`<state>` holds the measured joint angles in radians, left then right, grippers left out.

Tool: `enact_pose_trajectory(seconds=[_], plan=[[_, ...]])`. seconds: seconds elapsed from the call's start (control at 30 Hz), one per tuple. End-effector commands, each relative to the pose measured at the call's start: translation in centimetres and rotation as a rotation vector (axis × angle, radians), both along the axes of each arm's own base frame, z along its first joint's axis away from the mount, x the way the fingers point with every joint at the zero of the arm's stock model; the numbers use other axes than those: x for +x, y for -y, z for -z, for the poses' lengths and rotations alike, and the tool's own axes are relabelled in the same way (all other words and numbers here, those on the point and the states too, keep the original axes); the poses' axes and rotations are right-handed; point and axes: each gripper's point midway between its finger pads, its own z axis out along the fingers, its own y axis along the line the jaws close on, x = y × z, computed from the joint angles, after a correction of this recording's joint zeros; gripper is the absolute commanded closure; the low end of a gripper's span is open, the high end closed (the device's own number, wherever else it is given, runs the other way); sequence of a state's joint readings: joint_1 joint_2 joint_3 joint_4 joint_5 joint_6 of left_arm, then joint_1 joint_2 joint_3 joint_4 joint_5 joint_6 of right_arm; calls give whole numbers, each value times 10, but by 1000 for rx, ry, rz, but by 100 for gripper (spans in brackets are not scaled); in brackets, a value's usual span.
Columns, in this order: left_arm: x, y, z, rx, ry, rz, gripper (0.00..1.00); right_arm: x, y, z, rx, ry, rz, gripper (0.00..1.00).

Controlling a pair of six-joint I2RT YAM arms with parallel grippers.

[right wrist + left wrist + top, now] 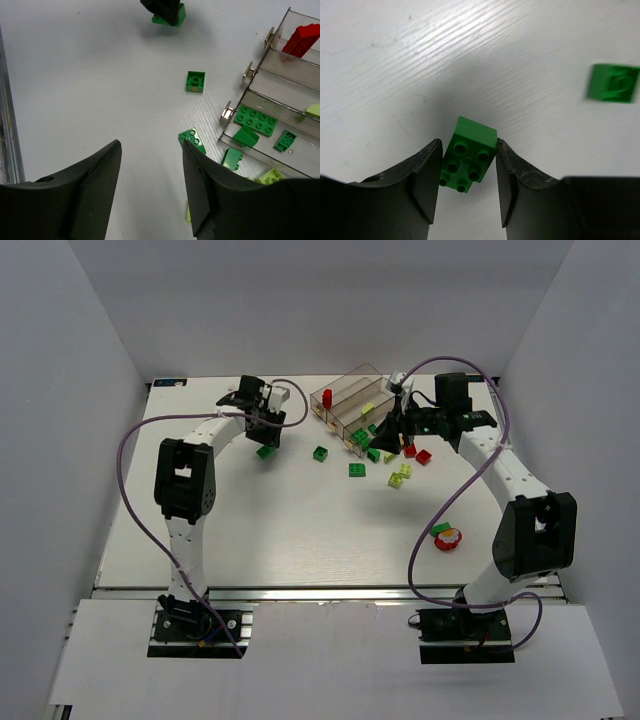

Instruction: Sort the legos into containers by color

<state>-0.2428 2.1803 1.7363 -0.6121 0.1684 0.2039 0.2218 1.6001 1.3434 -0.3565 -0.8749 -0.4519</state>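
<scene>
My left hand [468, 146] is pinching a dark green brick [469, 159], one finger pressed to each side and the studs turned up toward my wrist. A soft shadow lies on the white desk [280, 530] just past it. From above, this hand is over the far left part of the desk. It is left of the clear tray [345, 390] and apart from it.

My right hand [151, 147] is spread, with nothing between the fingers and only bare desk under the gap. It hangs by the near right end of the tray.

The tray sits at the far middle of the desk, set at an angle, with three long compartments side by side. The compartment furthest left holds a red brick [302, 40]. The middle one holds a lime brick [314, 110]. The one closest to my right hand holds several green bricks [256, 119].

Two loose green pieces [320, 453] [357, 470] lie on the open desk between my hands. Just near the tray, on the right, are loose lime pieces [400, 477] and loose red pieces [416, 453]. Nearer my right arm and well apart from the rest is a small red and yellow round thing [447, 539], with one more green piece [440, 529] touching it.
</scene>
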Motion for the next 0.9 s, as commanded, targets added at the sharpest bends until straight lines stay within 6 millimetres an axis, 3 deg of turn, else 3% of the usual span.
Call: enact_pose_trajectory(seconds=[0.0,0.07,0.1,0.13,0.17,0.2,0.23,0.27,0.3,0.33,0.37,0.4,0.47,0.67,0.87], plan=[[14,31,-111,-276,176,-60,97,-6,-9,-12,37,-30,-50,41],[5,51,-129,-450,152,-73,97,-11,-16,-16,66,-92,-56,37],[0,57,-136,-505,147,-79,98,-14,-19,-18,84,-125,-58,29],[-1,63,-164,-577,206,-62,100,-18,-22,-20,111,-200,-48,20],[-16,72,-162,-666,139,-76,100,-26,-28,-24,141,-237,-77,11],[-23,78,-169,-724,127,-80,100,-30,-32,-28,162,-256,-96,11],[-25,83,-204,-810,212,-40,100,-36,-36,-31,179,-304,-103,11],[-41,89,-193,-914,113,-102,100,-44,-43,-35,200,-320,-140,11],[-51,95,-204,-996,100,-90,100,-45,-47,-39,216,-308,-156,11],[-53,98,-230,-1090,185,-39,100,-48,-51,-44,228,-301,-170,11],[-68,100,-253,-1212,147,-68,100,-53,-57,-48,239,-322,-181,11],[-79,98,-237,-1249,110,-104,100,-53,-61,-52,245,-304,-191,11],[-94,99,-266,-1359,158,-80,100,-49,-72,-58,244,-283,-165,10],[-117,107,-277,-1485,135,-120,100,-34,-98,-74,268,-243,-16,20],[-133,108,-300,-1619,131,-90,100,-40,-109,-70,292,-276,-67,11]])
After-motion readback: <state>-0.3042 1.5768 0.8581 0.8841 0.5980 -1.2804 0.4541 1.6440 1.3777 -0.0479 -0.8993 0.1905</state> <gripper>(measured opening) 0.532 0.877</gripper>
